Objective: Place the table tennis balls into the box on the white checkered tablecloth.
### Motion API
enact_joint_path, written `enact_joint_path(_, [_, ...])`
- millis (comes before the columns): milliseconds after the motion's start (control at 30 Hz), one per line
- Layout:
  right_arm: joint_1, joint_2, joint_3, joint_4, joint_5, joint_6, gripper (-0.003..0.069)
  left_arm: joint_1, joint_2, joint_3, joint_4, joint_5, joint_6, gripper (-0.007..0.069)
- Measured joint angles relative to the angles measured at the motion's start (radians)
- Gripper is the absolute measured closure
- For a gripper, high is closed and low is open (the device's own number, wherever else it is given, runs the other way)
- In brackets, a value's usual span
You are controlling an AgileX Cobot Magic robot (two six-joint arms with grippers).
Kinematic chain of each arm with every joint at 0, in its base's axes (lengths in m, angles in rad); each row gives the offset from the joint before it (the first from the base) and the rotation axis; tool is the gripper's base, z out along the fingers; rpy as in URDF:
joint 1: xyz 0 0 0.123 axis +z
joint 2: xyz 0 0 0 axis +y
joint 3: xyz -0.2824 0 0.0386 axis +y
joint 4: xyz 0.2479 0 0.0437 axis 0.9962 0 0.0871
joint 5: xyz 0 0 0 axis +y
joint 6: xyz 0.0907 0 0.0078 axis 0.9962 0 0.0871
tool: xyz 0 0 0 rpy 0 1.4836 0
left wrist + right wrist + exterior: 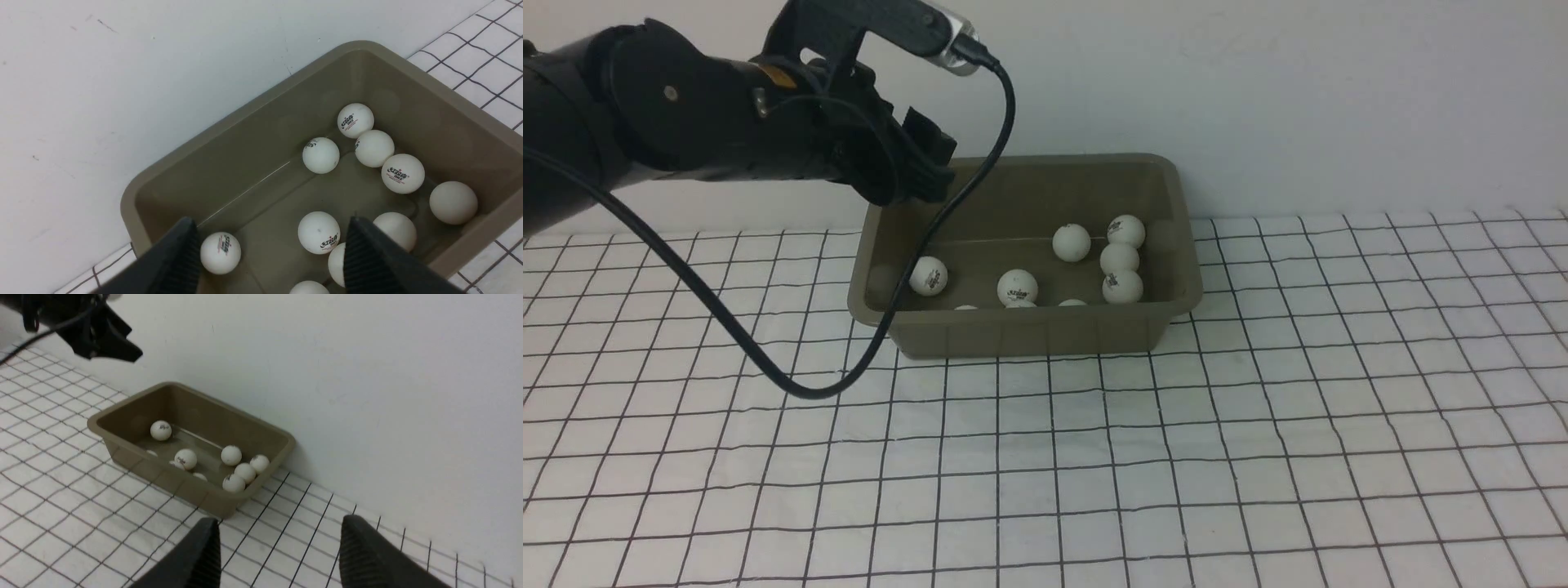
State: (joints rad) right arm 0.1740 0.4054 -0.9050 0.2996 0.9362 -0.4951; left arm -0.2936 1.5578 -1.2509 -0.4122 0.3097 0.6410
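The white checkered tablecloth [1258,425] covers the whole table, its thin black grid a little wrinkled, running back to a plain white wall [1298,98]. On the cloth, set against that wall, sits the box [1029,335], an olive-grey bin with a flared rim. The left arm [645,122] reaches in from the left side, a black cable [727,327] looping down from it across the cloth and over the box's left near corner. The left gripper [269,253] hangs above the left end of the box; in the left wrist view its jaws stand well apart with nothing between the ribbed fingers [367,261], only the inside of the box below them. The right gripper [278,555] shows only in its own wrist view, held over bare cloth well off from the box, its jaws also spread and empty. The table tennis balls [320,155] all lie inside the box: a cluster of touching ones toward the right end, one alone near the left wall, and a few along the near wall, half hidden by it in the front view.
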Motion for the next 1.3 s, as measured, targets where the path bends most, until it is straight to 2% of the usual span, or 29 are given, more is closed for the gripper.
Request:
enact_joint_path(100, [0.0,-0.122,0.276,0.034,-0.161,-0.022,0.0289,0.001,-0.001,0.0,-0.011,0.003,0.0,0.0199])
enact_joint_path(167, [0.0,-0.181,0.374,0.056,-0.272,-0.024,0.0289,0.001,-0.001,0.0,-0.018,0.004,0.0,0.0199])
enact_joint_path(300, [0.0,-0.23,0.488,0.09,-0.467,-0.023,0.0289,0.001,-0.001,0.0,-0.023,0.028,0.0,0.0199])
enact_joint_path(433, [0.0,-0.239,0.584,0.103,-0.593,-0.023,0.0289,0.001,-0.001,0.0,-0.023,0.035,-0.009,0.0199])
enact_joint_path(900, [0.0,-0.239,0.693,0.11,-0.568,-0.023,0.0289,0.001,-0.001,0.0,-0.028,0.053,-0.023,0.0199])
enact_joint_path(1300, [0.0,-0.239,0.709,0.109,-0.427,-0.021,0.0289,0.001,-0.001,0.0,-0.045,0.074,-0.023,0.0199])
